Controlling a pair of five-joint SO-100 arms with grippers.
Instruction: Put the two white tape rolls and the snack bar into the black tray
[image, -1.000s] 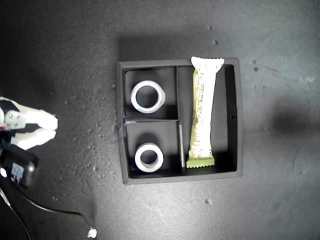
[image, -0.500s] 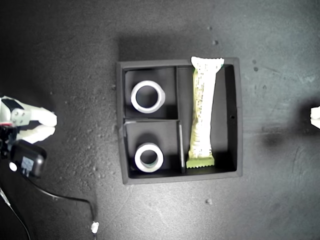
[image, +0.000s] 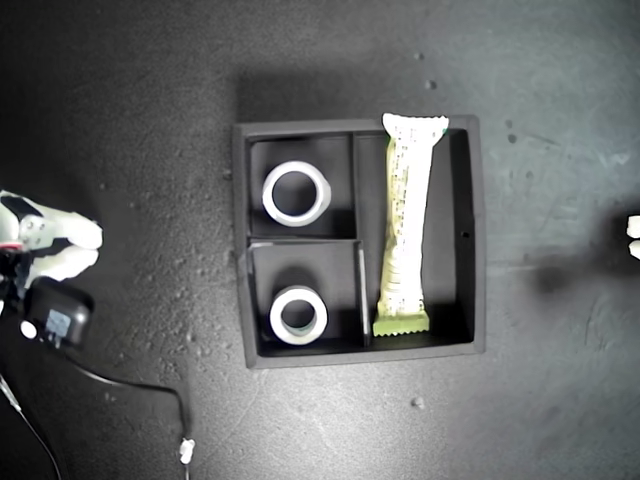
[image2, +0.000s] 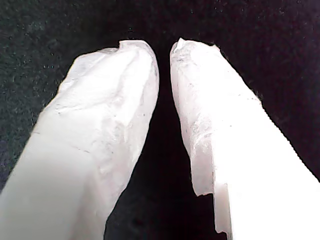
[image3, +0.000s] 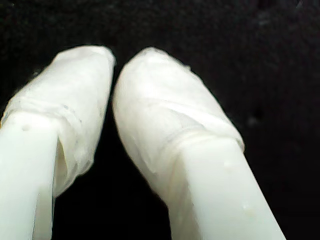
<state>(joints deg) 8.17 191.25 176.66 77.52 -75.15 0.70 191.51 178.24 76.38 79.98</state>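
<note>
Since the earlier frames, an arm (image: 45, 245) at the exterior view's left pulls back, away from the black tray (image: 476, 230); both white tape rolls (image: 295, 193) (image: 297, 314) and the snack bar (image: 405, 225) lie inside, on a dark speckled surface (image: 130, 100). We judge the task done. Our first gripper (image2: 164, 47) is nearly closed and empty; our second gripper (image3: 114, 57) too.

Place: bare robot test bench, likely lab or workshop
Evidence: scuffed, dust-specked black tabletop (image: 140, 100); loose black cable (image: 130, 385)
</note>
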